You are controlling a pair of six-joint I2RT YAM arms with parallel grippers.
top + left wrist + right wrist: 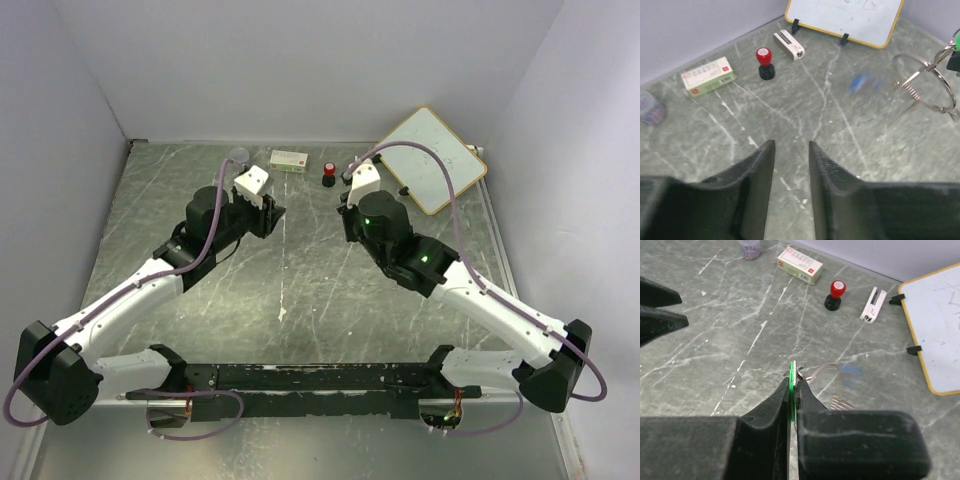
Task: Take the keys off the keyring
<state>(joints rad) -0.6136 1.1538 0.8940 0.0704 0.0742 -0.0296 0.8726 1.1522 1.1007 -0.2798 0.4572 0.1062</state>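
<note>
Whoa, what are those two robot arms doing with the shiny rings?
The right end effector is pinching the green key, and the silver keyring hangs from that key above the table. The left end effector is open and holds nothing. A blurry blue shape, probably the blue key, is apart from the ring.

Bare bench (300,290) lies open between the arms. Along the far edge stand a small box (289,159), a red-topped stamp (328,176), a white stapler (788,45), and far right a propped whiteboard (432,160) blocking that corner.
</note>
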